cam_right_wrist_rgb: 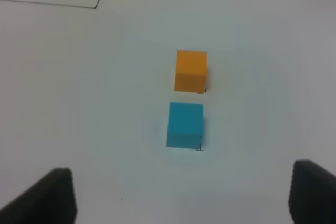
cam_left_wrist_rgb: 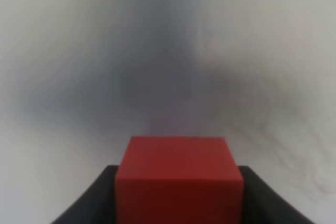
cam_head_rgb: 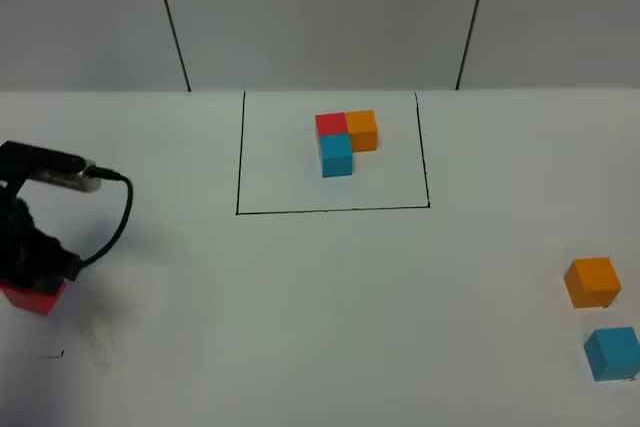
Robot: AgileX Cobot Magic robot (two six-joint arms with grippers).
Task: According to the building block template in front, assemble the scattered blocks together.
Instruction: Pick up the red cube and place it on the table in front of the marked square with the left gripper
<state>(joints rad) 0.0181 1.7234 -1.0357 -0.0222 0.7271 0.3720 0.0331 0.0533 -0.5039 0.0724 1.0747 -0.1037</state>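
At the left edge of the bench (cam_head_rgb: 300,327) the left arm bends down low, a cable (cam_head_rgb: 122,217) looping off its wrist, and the left tool (cam_head_rgb: 38,279) is clenched on the red cube (cam_head_rgb: 30,299), one finger on each side. Far and central, the building block template (cam_head_rgb: 345,142) sits inside its black frame (cam_head_rgb: 330,211). At the near right lie the orange cube (cam_head_rgb: 592,282) and, just nearer, the light blue cube (cam_head_rgb: 612,352), apart. The right tool (cam_right_wrist_rgb: 184,198), seen only from its wrist, hangs above them, fingers spread wide and holding nothing.
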